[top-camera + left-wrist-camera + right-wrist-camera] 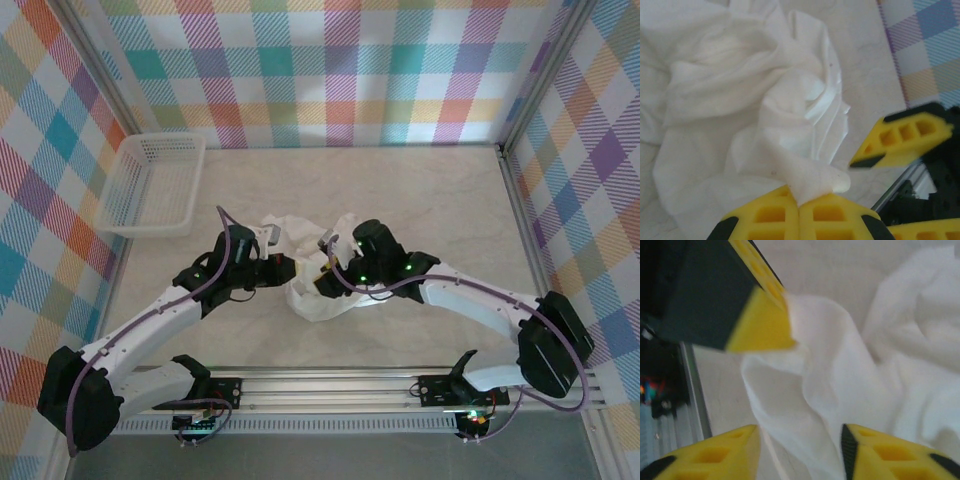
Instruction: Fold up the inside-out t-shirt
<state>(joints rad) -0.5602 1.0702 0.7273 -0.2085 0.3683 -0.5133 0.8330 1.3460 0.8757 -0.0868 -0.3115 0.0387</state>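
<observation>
The basket (152, 185) sits at the far left of the table (420, 200), well apart from the t-shirt (310, 300), which lies crumpled mid-table between both arms. The left gripper (799, 199) is clamped on a shirt fold. The right gripper (800, 434) has its fingers apart, with cloth between them.

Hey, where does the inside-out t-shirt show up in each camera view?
Top external: t-shirt bunched at the middle of the table.
Left wrist: across left and centre, a fold pinched in the shut left claw at the bottom.
Right wrist: centre and right, running between the fingers of the open right claw.
Shared landmark: the pale marbled table under it.
</observation>
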